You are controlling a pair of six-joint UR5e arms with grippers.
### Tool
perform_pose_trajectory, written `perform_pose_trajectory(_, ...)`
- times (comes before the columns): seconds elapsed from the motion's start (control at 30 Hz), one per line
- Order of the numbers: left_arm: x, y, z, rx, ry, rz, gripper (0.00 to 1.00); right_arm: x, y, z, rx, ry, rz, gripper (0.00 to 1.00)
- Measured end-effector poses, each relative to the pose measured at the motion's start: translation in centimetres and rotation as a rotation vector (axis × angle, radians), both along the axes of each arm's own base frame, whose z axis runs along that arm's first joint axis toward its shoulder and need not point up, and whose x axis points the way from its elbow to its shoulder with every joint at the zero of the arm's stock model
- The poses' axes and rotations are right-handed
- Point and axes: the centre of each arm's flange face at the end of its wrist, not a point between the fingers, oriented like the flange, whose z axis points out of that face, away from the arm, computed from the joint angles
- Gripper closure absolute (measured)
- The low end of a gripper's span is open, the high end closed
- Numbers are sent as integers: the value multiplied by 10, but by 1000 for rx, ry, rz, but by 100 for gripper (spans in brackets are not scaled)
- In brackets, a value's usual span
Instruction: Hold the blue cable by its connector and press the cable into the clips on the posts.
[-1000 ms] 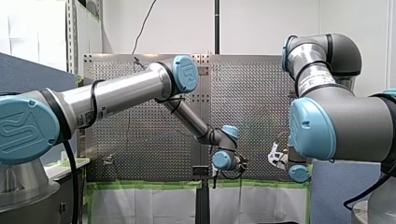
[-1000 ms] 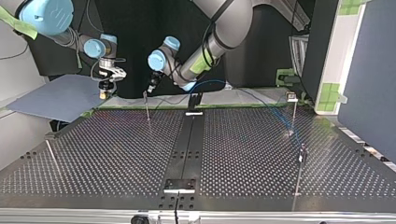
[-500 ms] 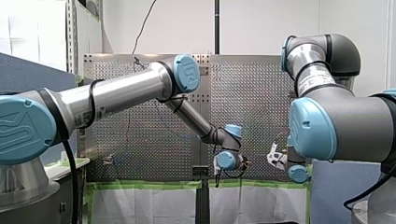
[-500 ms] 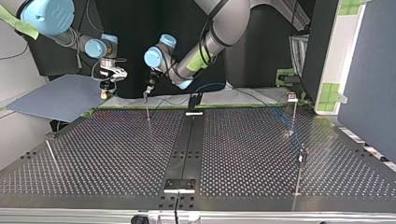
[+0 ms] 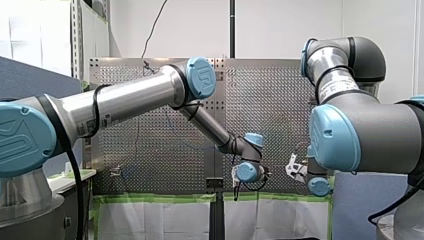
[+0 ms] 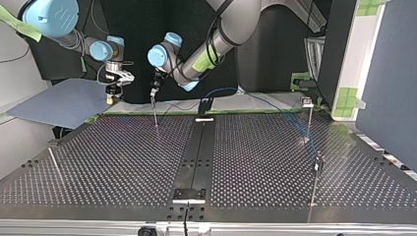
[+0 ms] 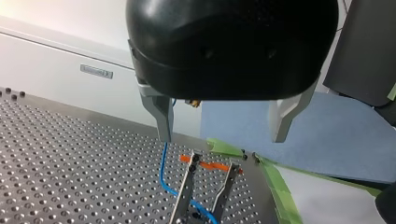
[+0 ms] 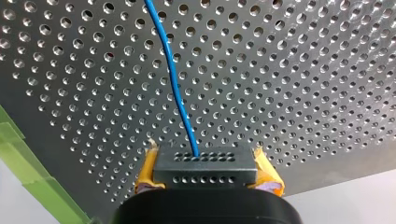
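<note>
My right gripper (image 8: 208, 179) is shut with its yellow pads (image 8: 145, 173) on the black connector (image 8: 205, 167). From it the blue cable (image 8: 175, 88) runs out over the perforated table (image 8: 303, 93). In the top view my right gripper (image 6: 112, 97) hangs off the table's far left corner. My left gripper (image 7: 223, 135) is open. The cable (image 7: 162, 163) passes just under one metal finger (image 7: 161, 116) and down to a forked post (image 7: 205, 186) with an orange tag. In the top view my left gripper (image 6: 153, 95) hangs right above that thin post (image 6: 155, 114).
Two more posts (image 6: 309, 118) (image 6: 317, 169) stand at the top view's right with the cable (image 6: 295, 123) strung past them. A leaning rod (image 6: 55, 166) stands at the left. A black rail (image 6: 196, 152) splits the table. A blue sheet (image 6: 64, 103) lies beyond the far left corner.
My left arm has carried its gripper slightly toward the top view's left, to over the far left post. My right gripper has stayed where it was, still gripping the connector.
</note>
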Motion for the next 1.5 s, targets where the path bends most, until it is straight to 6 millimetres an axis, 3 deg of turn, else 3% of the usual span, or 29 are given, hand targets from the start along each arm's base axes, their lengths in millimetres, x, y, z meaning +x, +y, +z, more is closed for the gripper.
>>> perform_pose_trajectory(0.7,-19,2,-2,56,21,20,0,1,1,-1,4,-10,3,100)
perform_pose_trajectory(1.17,-75,-18,51,-22,-57,-8,0,2,0,1,0,-49,5,100)
perform_pose_trajectory(1.5,-75,-1,89,-108,-82,68,0,8,0,3,-15,-81,18,100)
